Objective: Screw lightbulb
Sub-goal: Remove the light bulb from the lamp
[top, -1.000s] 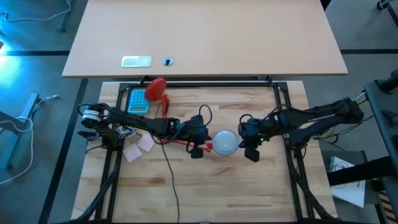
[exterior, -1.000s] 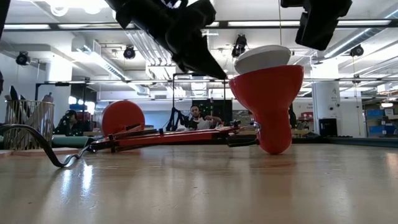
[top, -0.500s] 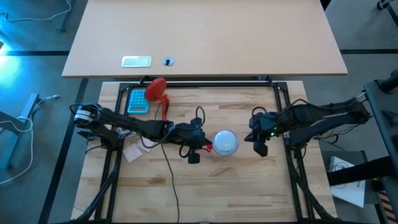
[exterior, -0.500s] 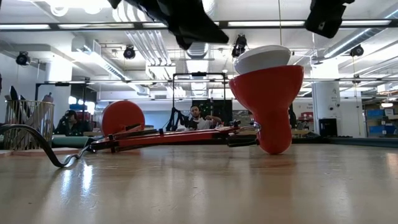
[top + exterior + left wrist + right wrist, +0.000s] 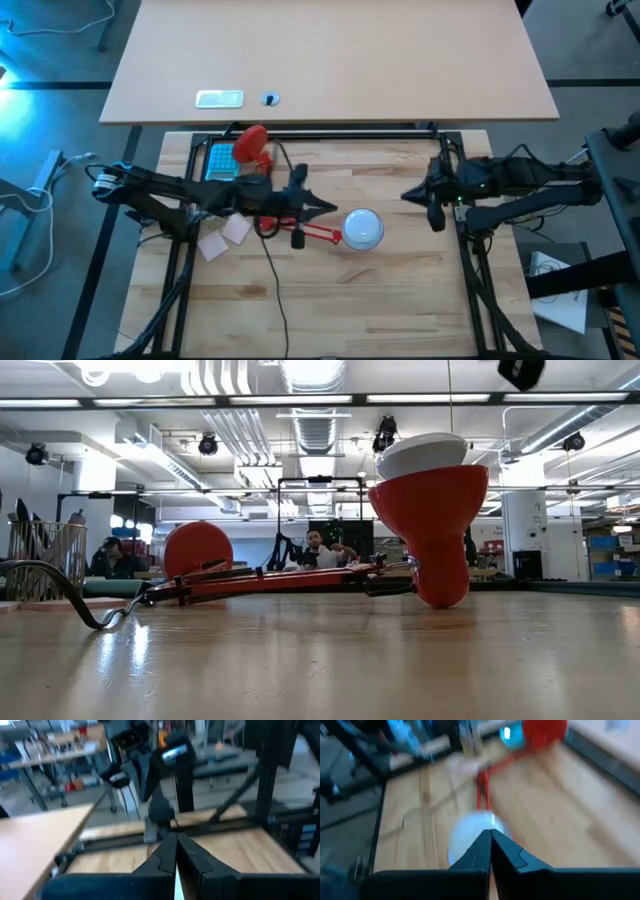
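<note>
No brand, label or writing could be read anywhere. The lightbulb (image 5: 422,453) showed in the low view as a smooth white dome seated in the mouth of the red lamp shade (image 5: 432,525); its screw base was hidden inside. From above it read as a round white disc (image 5: 363,228) near the middle of the wooden table (image 5: 340,300), at the end of the lamp's red arm (image 5: 315,232). The lamp's round red base (image 5: 250,144) lay toward the far left corner, beside a blue calculator (image 5: 222,160). The left gripper (image 5: 327,207) hovered just left of the shade, fingers pressed together and holding nothing. The right gripper (image 5: 408,194) hung well to the right, fingers likewise closed and empty.
</note>
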Robot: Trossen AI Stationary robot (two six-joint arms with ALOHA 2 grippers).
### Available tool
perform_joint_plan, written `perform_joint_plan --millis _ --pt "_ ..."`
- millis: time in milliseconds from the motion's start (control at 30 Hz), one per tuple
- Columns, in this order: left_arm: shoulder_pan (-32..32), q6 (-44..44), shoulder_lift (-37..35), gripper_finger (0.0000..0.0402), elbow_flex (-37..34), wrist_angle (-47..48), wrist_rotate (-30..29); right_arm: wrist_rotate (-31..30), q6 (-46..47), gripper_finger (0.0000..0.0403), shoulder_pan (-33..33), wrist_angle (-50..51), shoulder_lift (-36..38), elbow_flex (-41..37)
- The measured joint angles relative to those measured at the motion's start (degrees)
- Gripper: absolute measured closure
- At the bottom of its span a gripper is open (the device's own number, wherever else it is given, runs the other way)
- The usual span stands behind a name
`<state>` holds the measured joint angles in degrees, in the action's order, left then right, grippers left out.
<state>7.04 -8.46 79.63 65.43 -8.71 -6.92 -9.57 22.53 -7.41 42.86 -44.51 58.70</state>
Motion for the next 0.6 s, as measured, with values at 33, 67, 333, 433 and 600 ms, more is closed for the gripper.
perform_joint_plan --millis 33,67,333,433,600 --pt "0.07 -0.06 -0.63 0.0401 0.00 -1.17 0.43 -1.26 -1.41 0.0403 -0.03 -2.24 0.15 0.48" --pt "0.16 -0.06 -1.20 0.0401 0.00 -2.20 1.16 -2.59 -2.89 0.0403 -0.03 -4.78 0.22 0.98" --pt "1.18 -0.06 -1.14 0.0401 -0.22 -3.61 5.77 -8.90 -11.90 0.0403 -0.02 -20.01 -0.25 3.86" --pt "1.54 -0.07 0.10 0.0402 -0.22 -5.67 5.77 -12.57 -11.01 0.0403 -0.01 -21.60 -0.56 5.55" --pt "2.06 0.36 0.92 0.0401 -0.24 -8.55 5.66 -16.61 -7.67 0.0385 -0.03 -21.89 -0.40 7.82"
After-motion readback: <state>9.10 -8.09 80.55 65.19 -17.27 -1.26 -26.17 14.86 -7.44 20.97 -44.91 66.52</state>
